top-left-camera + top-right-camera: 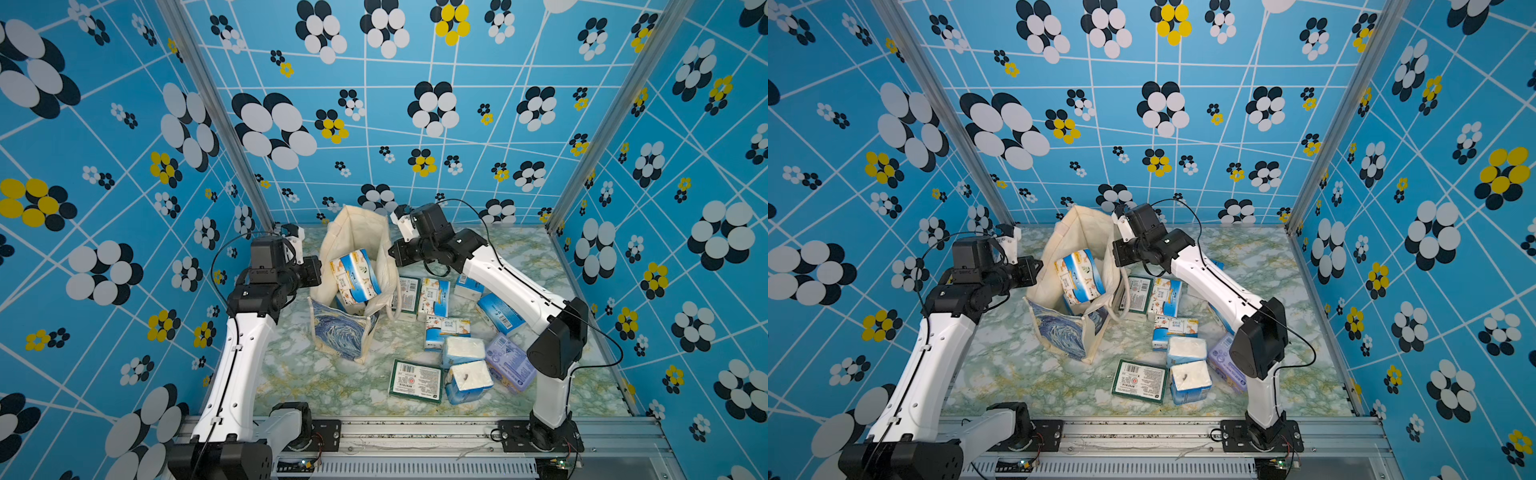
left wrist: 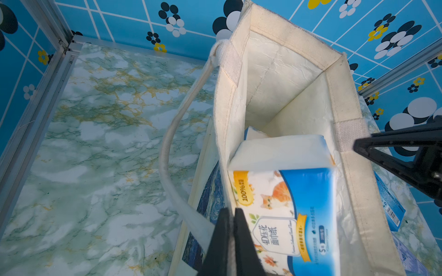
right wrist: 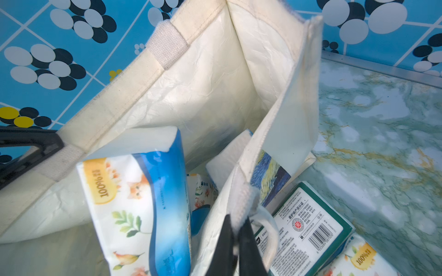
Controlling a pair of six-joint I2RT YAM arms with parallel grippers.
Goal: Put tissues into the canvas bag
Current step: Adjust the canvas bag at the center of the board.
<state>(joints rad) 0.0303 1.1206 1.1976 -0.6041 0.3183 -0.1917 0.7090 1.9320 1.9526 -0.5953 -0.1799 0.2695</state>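
Note:
The cream canvas bag (image 1: 353,232) (image 1: 1084,232) stands open on the marble table in both top views, its blue swirl print (image 1: 336,336) facing the front. A blue-and-white tissue pack (image 1: 355,276) (image 2: 287,198) (image 3: 134,203) stands tilted inside it and sits below the rim. The white end of another pack (image 3: 229,153) shows deeper down. My left gripper (image 1: 320,270) (image 2: 231,210) is shut on the bag's left rim. At the handle strap, my right gripper (image 1: 390,251) (image 3: 235,219) is shut on the right rim. Together they hold the mouth spread.
Several loose packs lie right of the bag: a green-and-white one (image 1: 415,380), two with white tops (image 1: 467,380), a lavender one (image 1: 509,365), blue ones (image 1: 434,297). Another green-and-white pack (image 3: 308,229) sits against the bag. Patterned walls close three sides; a metal rail (image 1: 415,432) runs along the front.

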